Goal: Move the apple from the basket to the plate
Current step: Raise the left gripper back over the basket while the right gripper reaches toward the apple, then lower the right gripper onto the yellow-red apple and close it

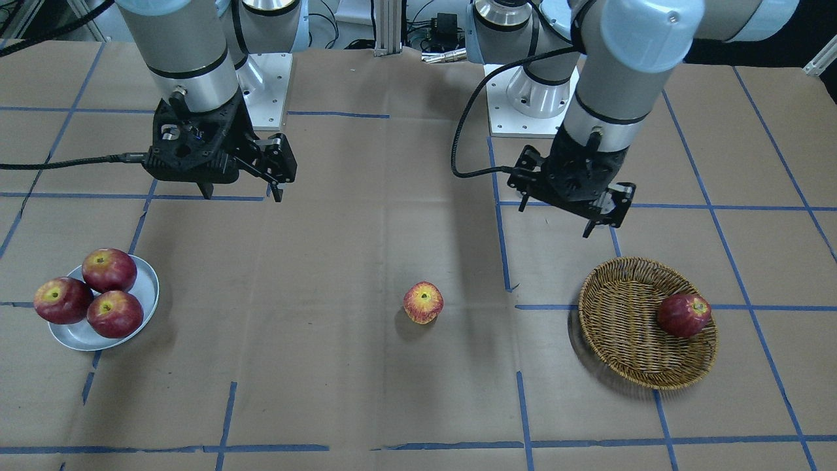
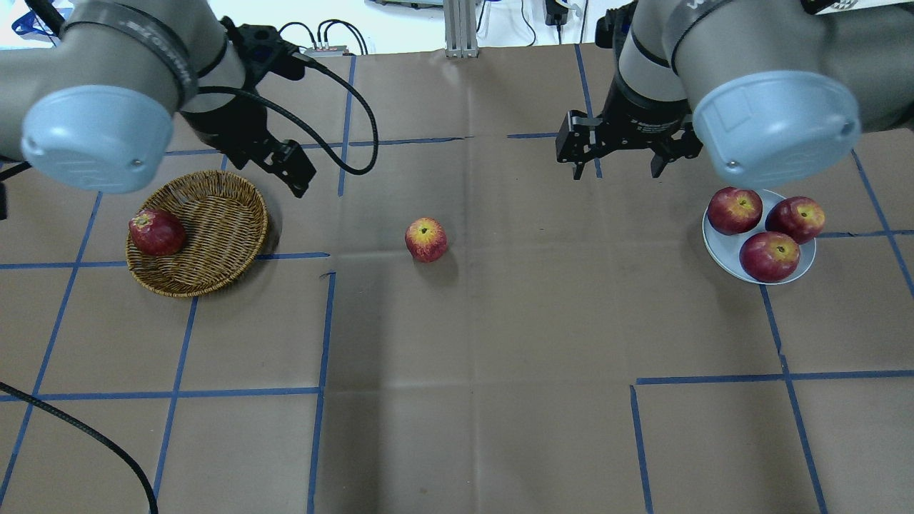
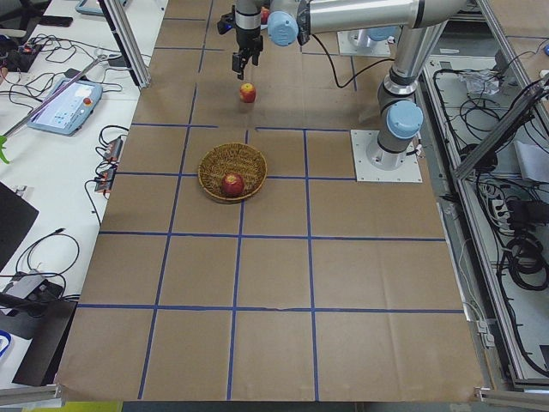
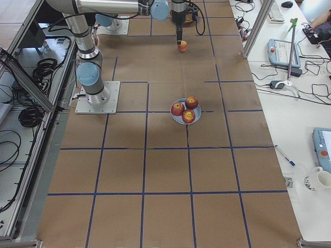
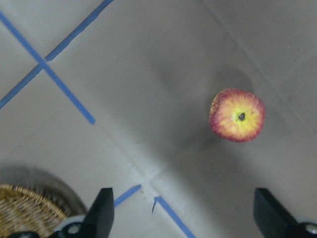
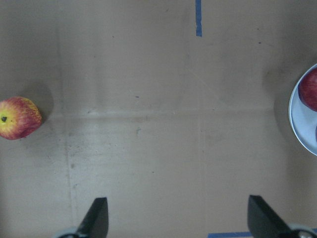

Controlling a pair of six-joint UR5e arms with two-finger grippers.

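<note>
The yellow-streaked apple (image 1: 423,302) lies on the bare table between basket and plate, also in the overhead view (image 2: 426,239). The wicker basket (image 2: 214,221) holds one dark red apple (image 2: 156,232). The grey-white plate (image 2: 721,250) holds three dark red apples. My left gripper (image 5: 183,213) is open and empty, hovering beside the basket's inner edge, with the apple (image 5: 237,115) ahead of it. My right gripper (image 2: 616,170) is open and empty, hovering between apple and plate; its wrist view shows the apple (image 6: 17,118) at far left and the plate's rim (image 6: 302,119) at right.
The table is brown cardboard with blue tape grid lines. A black cable (image 2: 335,135) loops from the left wrist above the table. The arm bases (image 1: 523,98) stand at the robot's side of the table.
</note>
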